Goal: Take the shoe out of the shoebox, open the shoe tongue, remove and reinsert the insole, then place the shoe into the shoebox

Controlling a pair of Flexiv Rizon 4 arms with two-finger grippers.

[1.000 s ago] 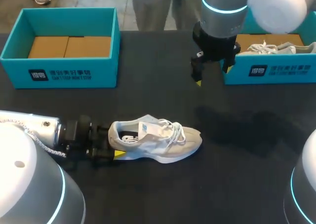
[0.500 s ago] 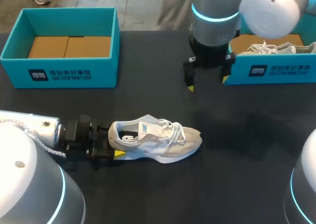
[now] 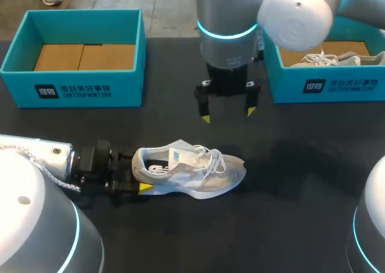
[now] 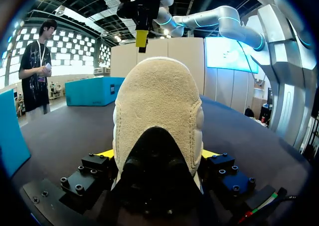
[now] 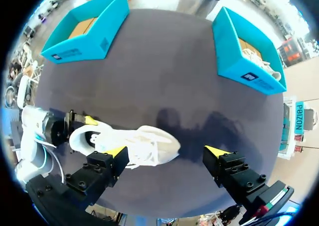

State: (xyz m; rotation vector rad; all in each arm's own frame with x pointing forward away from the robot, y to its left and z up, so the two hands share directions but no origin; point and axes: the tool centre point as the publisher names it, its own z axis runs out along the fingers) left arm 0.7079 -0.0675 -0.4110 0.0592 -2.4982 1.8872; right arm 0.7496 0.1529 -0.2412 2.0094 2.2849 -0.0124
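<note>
Clamping the shoe (image 3: 192,168) heel, left gripper (image 4: 158,155) tips mostly hidden

Open stretch of black tabletop (image 3: 301,177) runs betw. the white lace-up sneaker (image 3: 192,168), the back-left teal cardboard shoebox (image 3: 72,91) and the back-right teal cardboard shoebox (image 3: 328,86); I can pass there. Sneaker's toe & top are reachable. Heel end is blocked: my left gripper (image 3: 137,174) clamps it. My right gripper (image 3: 228,114), fingers spread, hangs above that gap.
</note>
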